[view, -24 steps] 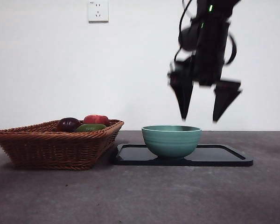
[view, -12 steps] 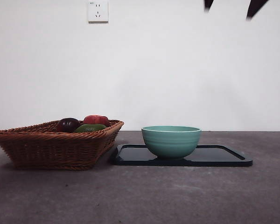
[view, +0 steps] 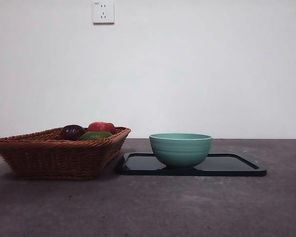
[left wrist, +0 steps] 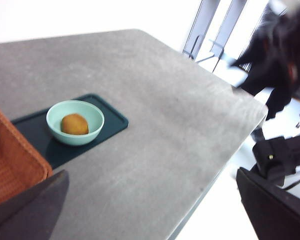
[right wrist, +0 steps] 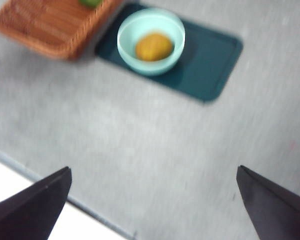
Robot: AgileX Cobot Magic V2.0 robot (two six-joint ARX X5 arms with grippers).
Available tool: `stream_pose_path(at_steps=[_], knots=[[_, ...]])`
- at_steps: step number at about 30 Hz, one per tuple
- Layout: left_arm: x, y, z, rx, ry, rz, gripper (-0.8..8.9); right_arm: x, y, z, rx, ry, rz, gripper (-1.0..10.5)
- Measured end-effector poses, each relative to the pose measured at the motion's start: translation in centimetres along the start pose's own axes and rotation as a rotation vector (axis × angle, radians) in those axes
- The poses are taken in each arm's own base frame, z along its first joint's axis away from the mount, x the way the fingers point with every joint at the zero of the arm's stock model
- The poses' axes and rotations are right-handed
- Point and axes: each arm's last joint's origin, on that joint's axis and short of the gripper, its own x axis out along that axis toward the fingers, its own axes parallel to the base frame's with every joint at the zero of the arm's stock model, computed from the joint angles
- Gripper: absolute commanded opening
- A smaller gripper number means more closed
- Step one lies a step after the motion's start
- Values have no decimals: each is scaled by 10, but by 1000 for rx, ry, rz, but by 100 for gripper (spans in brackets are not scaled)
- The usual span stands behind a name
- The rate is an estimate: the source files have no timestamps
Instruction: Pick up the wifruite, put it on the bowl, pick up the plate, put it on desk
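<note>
The brown-orange wifruite point(left wrist: 74, 124) point(right wrist: 153, 46) lies inside the mint-green bowl point(view: 180, 148) point(left wrist: 75, 122) point(right wrist: 150, 41). From the front view the bowl's wall hides it. The bowl stands on the dark rectangular plate point(view: 232, 165) point(left wrist: 112, 120) point(right wrist: 215, 60), which rests on the grey desk point(view: 148, 207). My left gripper point(left wrist: 151, 175) is open, high over the desk and well away from the bowl. My right gripper point(right wrist: 154, 168) is open too, high above the desk's near edge, with nothing between its jaws. Neither arm shows in the front view.
A brown wicker basket point(view: 59, 153) point(right wrist: 50, 22) stands right beside the plate, holding a dark purple fruit point(view: 72, 132), a red one point(view: 102, 127) and a green one point(view: 95, 135). The blurred right arm point(left wrist: 282, 55) shows beyond the desk's corner in the left wrist view.
The dark arm with open jaws that hung just above the bowl has risen out of the top of the front view. Bowl, plate and basket have not moved.
</note>
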Motion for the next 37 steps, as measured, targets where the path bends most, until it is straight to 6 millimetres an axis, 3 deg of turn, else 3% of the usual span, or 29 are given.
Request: stream_pose_path(at_steps=[3, 9, 20, 25, 32, 37], knots=[[0, 0, 1, -1, -13, -3, 562, 1, -5, -32, 25, -22, 25, 552], [2, 0, 1, -1, -8, -2, 562, -5, -10, -58, 41, -84, 37, 552], [29, -3, 6, -25, 84, 27, 559, -9, -8, -59, 50, -128, 106, 552], [53, -9, 23, -33, 139, 50, 558, -9, -7, -58, 51, -136, 128, 552], [101, -15, 63, -25, 207, 114, 558, -9, -7, -58, 52, -132, 146, 552], [165, -10, 92, -19, 353, 200, 558, -9, -7, -58, 52, -131, 155, 552]])
